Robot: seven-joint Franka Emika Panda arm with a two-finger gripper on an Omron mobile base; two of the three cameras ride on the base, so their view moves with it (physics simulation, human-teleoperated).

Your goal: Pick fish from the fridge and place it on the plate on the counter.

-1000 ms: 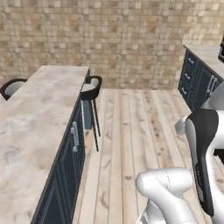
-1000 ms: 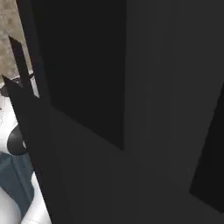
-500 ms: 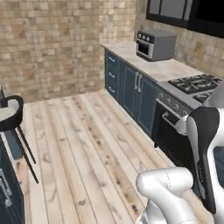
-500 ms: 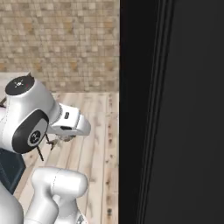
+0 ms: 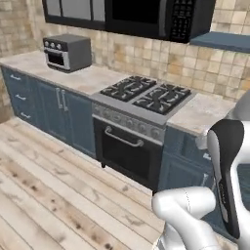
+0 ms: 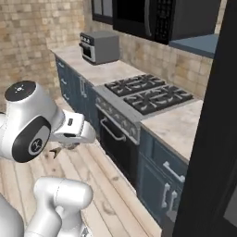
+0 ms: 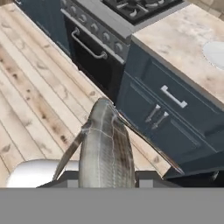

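— What's changed since a second ago?

— Swung round, the whole base has. Both base views have shifted: the island counter and the black fridge wall that faced me then have given way to the stove (image 5: 146, 95) and the counter (image 6: 178, 125) beside it. That's my cameras turning, not the kitchen.

— And the fish?

— Out of the fridge (image 6: 210, 152), whose dark edge runs down the right of the right base view. My tool (image 7: 107, 175) is clamped on the fish (image 7: 107, 146), which rises grey and striped from the bottom middle of the hand view, head end pointing up toward the blue cabinets (image 7: 175, 109).

— So the pick is done?

— I'd say so. In the right base view my hand hangs over the floor (image 5: 44, 195), left of centre, well apart from the counter.

— Where's the plate?

— At the right edge of the hand view, upper part, a pale round rim on the counter: the plate (image 7: 215, 53). It sits right of the stove, bare as far as I can see.

— What's left?

— Carry the fish over, lower it onto the plate, let go. Roughly past halfway, by my reckoning.
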